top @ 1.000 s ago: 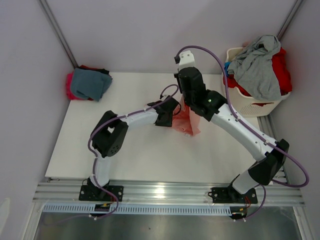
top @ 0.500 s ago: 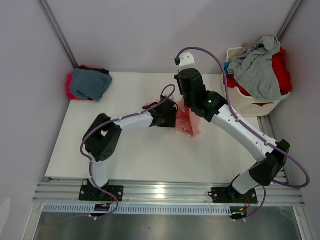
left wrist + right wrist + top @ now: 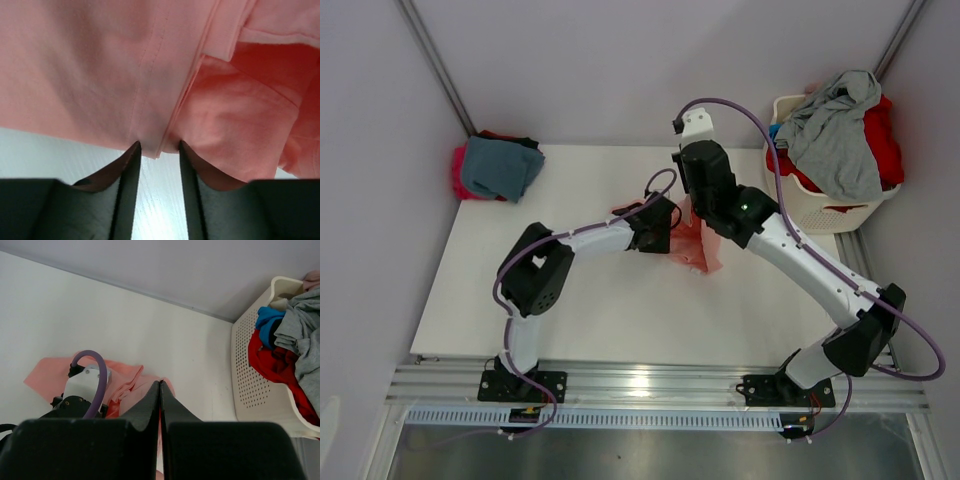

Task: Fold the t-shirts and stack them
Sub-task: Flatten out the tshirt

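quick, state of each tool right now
left tool: open, jaws apart at the hanging edge of the pink t-shirt, not gripping it
right tool: closed, apparently pinching the pink t-shirt

Salmon-pink t-shirt mid-table was plain, with seam stitching in matching pink. Table was white. Far-left pile: teal-blue t-shirt lay over magenta cloth and black cloth. Basket at far right was off-white, dotted with small holes. It held a grey t-shirt, a red t-shirt and a blue t-shirt. Arms were white with black joints; cables were purple.
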Available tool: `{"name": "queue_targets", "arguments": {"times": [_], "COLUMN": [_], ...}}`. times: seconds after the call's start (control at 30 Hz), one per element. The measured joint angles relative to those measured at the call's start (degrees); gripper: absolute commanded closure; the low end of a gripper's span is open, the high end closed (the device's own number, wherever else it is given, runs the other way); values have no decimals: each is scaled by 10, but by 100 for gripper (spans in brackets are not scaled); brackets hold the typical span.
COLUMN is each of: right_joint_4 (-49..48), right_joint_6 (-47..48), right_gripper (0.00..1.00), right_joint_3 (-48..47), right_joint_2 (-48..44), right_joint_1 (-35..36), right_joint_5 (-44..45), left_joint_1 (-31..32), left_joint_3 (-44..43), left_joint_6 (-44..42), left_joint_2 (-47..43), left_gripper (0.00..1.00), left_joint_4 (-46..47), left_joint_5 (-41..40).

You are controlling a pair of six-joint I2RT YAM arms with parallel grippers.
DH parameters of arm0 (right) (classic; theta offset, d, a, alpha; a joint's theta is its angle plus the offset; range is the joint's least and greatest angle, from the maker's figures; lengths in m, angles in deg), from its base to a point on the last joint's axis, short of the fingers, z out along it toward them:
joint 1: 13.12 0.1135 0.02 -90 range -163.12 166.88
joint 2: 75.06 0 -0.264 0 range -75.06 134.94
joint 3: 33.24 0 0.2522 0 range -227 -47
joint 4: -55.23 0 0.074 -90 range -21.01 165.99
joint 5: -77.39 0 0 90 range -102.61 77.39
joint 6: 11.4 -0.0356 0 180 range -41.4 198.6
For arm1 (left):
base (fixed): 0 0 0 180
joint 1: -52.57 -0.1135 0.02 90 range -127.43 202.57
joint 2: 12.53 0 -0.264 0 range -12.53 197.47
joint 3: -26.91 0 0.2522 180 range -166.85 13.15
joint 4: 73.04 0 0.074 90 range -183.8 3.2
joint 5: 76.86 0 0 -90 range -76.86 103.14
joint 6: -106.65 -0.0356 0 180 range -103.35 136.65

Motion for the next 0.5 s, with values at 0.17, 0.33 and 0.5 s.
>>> {"name": "queue_targets", "arguments": {"times": [0.17, 0.33, 0.5], "right_joint_4": [0, 0, -1], "right_joint_6": [0, 0, 0], "right_gripper": [100, 100, 100], "right_joint_3": [7, 16, 23], "right_joint_2": [-5, -9, -10], "right_joint_1": [0, 0, 0], "right_joint_5": [0, 0, 0], "left_joint_1": [0, 0, 0], "left_joint_3": [-2, -2, 1], "left_joint_6": [-2, -9, -19], "left_joint_2": [3, 3, 3], "left_gripper": [80, 99, 99], "left_joint_4": [-4, -4, -4], "left_joint_5": [-9, -15, -33]}}
